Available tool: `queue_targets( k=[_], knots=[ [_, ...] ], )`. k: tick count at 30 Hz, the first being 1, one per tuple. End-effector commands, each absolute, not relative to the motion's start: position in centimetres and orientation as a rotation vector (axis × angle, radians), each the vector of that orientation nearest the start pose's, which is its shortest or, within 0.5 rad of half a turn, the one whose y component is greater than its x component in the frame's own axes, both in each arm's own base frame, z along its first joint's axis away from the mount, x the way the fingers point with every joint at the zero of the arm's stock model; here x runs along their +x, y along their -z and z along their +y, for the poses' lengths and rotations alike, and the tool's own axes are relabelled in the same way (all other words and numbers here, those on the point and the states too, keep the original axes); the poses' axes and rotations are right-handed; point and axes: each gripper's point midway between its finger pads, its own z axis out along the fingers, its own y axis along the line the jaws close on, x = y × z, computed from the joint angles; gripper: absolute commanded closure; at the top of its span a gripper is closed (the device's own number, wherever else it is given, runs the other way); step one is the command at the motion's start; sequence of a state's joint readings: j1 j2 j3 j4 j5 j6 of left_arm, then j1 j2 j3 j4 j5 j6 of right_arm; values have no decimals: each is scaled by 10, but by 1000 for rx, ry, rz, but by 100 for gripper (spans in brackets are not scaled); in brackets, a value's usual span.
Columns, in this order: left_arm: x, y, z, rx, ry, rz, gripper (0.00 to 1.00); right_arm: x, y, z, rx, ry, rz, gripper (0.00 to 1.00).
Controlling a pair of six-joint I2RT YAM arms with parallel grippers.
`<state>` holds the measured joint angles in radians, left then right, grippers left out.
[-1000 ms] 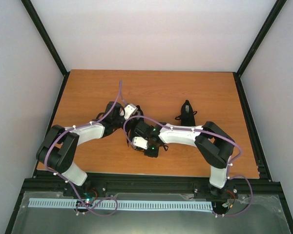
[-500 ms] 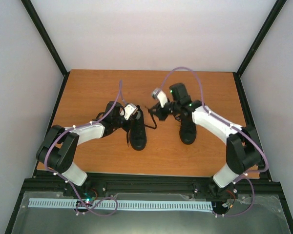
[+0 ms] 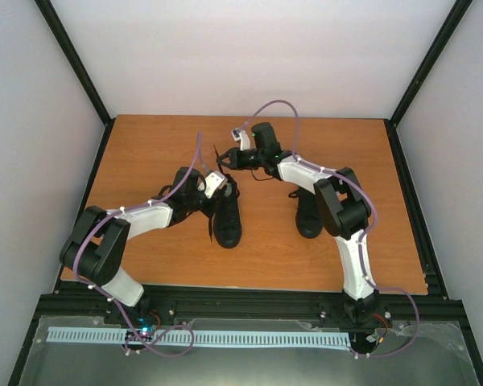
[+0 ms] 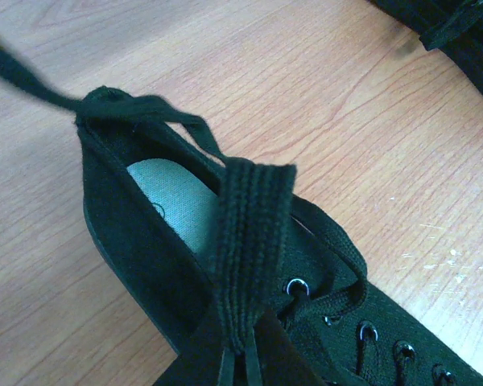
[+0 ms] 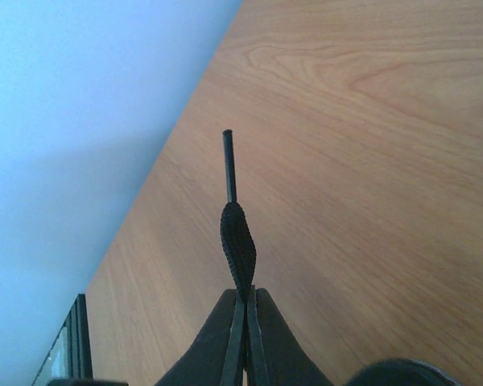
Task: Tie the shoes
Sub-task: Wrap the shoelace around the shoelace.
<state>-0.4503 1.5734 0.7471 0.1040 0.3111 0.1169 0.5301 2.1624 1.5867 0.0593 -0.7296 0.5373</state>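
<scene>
held left end effector (image 4: 242, 359) clamped shut, elbow folded back; stretched right arm (image 3: 304, 171) far forward and leftward, right end effector (image 5: 245, 312) pinched shut too.

Robotics lab test cell, by the look: boxed in with plain white panels (image 3: 258, 48) on black metal framing (image 3: 72, 58), floored by an orange wood-grain tabletop (image 3: 354, 145). Bolted along a black rail (image 3: 249, 301) at the near edge, left arm (image 3: 145, 217) and right arm (image 3: 352, 257) trailing purple cables (image 3: 198, 153); slotted white cable duct (image 3: 225, 338) over sheet metal (image 3: 290, 366) nearer still.

shoes (image 3: 228, 223) (image 3: 308, 219): 2 | grippers (image 3: 218, 182) (image 3: 227, 158): 2 | arms (image 3: 143, 218) (image 3: 304, 171): 2 | table (image 3: 145, 153): 1
</scene>
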Motion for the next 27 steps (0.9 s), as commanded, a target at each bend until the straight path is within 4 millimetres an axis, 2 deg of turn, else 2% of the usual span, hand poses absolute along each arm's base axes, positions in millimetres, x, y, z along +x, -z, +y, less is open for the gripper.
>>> queue_targets(
  k=[1, 5, 6, 9, 13, 18, 21, 24, 27],
  knots=[
    [350, -101, -233, 831, 534, 2092, 99, 434, -170, 428, -489, -1436, 2190, 97],
    [350, -102, -233, 832, 533, 2088, 99, 433, -161, 425, -464, -1405, 2232, 94],
    [350, -101, -233, 831, 533, 2090, 99, 433, -159, 424, -462, -1391, 2242, 90],
    [351, -101, -233, 829, 530, 2091, 99, 431, -159, 420, -472, -1350, 2265, 72],
    [351, -100, -233, 829, 529, 2094, 99, 429, -163, 414, -482, -1296, 2272, 60],
    [351, -100, -233, 829, 531, 2098, 99, 431, -176, 402, -453, -1226, 2255, 56],
    [351, -100, -233, 828, 530, 2098, 99, 433, -184, 384, -383, -1174, 2228, 51],
    [352, -100, -233, 828, 529, 2099, 99, 422, -185, 365, -307, -1181, 2213, 47],
    [352, -99, -233, 827, 529, 2103, 99, 405, -176, 361, -302, -1235, 2230, 46]
  ],
)
